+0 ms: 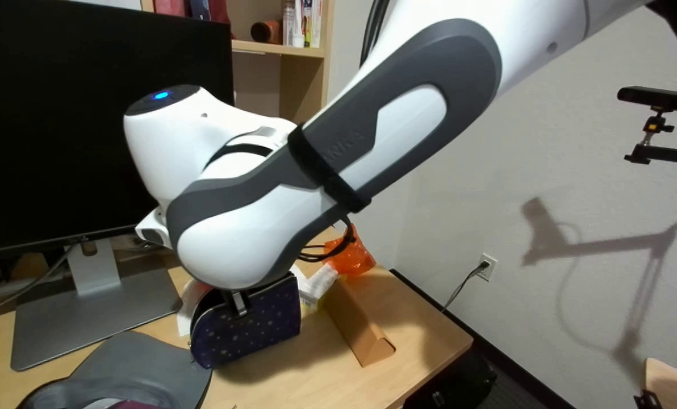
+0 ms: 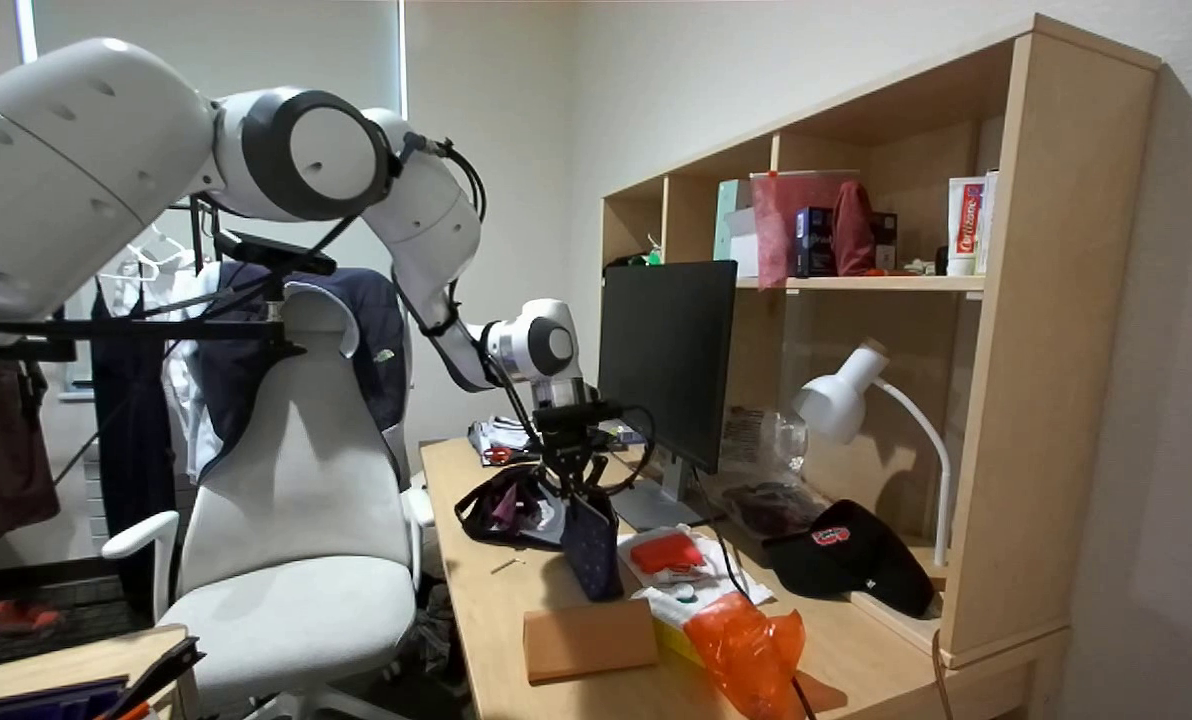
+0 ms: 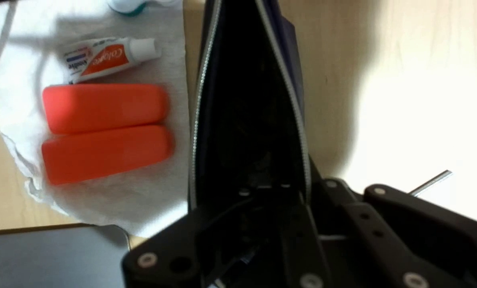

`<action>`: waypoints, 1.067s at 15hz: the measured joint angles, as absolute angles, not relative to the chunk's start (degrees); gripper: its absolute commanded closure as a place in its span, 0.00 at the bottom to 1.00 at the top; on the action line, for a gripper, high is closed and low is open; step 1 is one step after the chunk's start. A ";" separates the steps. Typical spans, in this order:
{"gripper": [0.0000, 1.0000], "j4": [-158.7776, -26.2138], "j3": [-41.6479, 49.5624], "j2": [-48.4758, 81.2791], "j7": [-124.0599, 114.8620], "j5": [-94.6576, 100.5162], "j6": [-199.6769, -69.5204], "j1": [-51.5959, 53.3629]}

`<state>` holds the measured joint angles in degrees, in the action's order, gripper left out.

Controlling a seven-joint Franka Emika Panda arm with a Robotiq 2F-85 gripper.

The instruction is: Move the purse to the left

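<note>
the gripper (image 2: 586, 482) pinches one side of the purse (image 1: 253, 336), soft speckled navy fabric gaping at its toothed zip (image 3: 198, 108), upright between the grey cap (image 1: 140, 363) and tan triangular wedge (image 2: 591, 642), at the pale-wood desk (image 1: 321, 378) by an off-white wall (image 1: 458, 193).

The Franka arm (image 1: 344, 145) hides most of the gripper (image 1: 238, 304) in an exterior view, where the baseball cap (image 1: 140, 363) is cut off between seven and eight o'clock. The wrist view crops the purse (image 3: 290, 68) at twelve, its inside too dark to read.
</note>
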<state>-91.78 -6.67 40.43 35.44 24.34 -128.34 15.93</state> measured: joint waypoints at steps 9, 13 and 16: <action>0.71 -94.05 -5.41 39.71 32.68 25.74 -128.41 15.85; 0.49 -94.10 -5.66 39.71 32.68 25.77 -128.35 15.88; 0.28 -94.09 -5.72 39.67 32.68 25.77 -128.37 15.88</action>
